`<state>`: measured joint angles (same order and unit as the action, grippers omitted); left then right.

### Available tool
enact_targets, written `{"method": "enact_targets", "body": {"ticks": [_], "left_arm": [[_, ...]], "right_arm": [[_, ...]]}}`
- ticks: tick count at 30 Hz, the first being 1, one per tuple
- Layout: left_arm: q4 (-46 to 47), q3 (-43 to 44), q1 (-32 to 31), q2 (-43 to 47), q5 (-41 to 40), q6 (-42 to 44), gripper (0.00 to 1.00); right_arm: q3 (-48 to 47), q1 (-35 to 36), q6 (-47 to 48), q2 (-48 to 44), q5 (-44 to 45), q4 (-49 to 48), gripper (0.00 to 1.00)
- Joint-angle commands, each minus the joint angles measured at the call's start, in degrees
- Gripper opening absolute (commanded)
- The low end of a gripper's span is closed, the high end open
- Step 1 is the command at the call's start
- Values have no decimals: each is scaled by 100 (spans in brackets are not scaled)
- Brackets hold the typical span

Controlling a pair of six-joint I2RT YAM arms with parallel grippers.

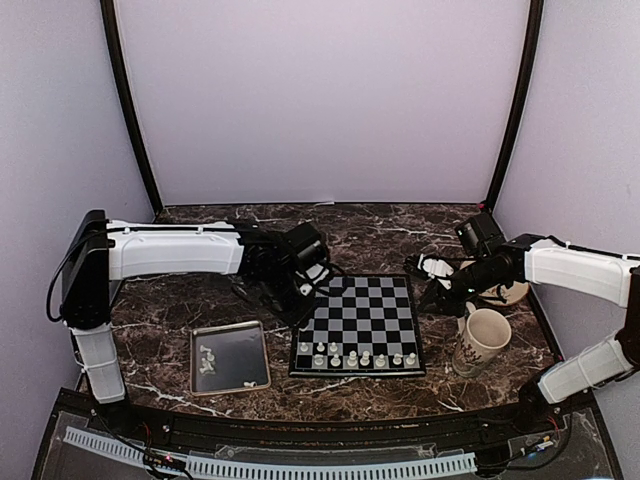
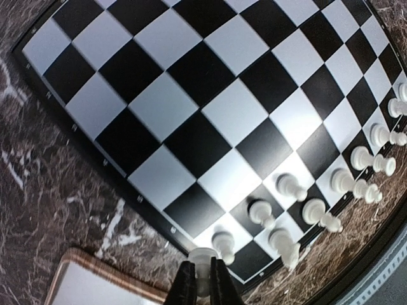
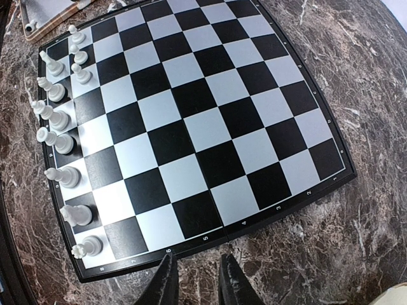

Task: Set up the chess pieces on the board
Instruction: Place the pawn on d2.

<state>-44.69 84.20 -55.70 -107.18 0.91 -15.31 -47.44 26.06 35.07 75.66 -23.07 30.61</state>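
I see the marble table (image 1: 400, 225) fill the floor of the cell. The board (image 1: 365, 300) lies flat at its middle, square to the near edge. The tray (image 1: 240, 352) lies just beside the board on the left. The mug (image 1: 482, 340) stands upright off the board's right side, apart from it.

My left gripper (image 2: 202, 274) hangs over the board's near-left corner, the one next to the tray. Its fingers are pressed in on a piece (image 2: 202, 257), pinching it upright. I cannot tell whether that piece touches the board.

My right gripper (image 3: 197, 262) hovers over bare marble just off the board's right edge. Its fingers stand a little apart with only table showing between them.

The pieces (image 1: 365, 356) stand in a line along the board's near row. A few more stand in the second row at the tray end. A small cluster of loose pieces (image 1: 207, 360) lies in the tray's left part.
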Motion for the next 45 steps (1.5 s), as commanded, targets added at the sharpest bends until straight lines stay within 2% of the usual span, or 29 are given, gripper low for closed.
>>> {"method": "enact_targets", "body": {"ticks": [1,10,26,37,45], "left_arm": [[100,621,-95,-460,-40,365,5],[347,1216,-257,-1106,200,653,5],[303,1467,-578,-1501,1074,1336,7],[388,1526,-643,-1628,974,1194,9],[346,1629,-652,-1705,886,1171,17]], "right_arm": [[31,-48,20,45,-3,33,24],[32,-58,21,72,23,24,23],[21,-57,32,117,49,24,24],[31,-58,28,108,42,33,24],[33,-58,33,99,50,32,24]]}}
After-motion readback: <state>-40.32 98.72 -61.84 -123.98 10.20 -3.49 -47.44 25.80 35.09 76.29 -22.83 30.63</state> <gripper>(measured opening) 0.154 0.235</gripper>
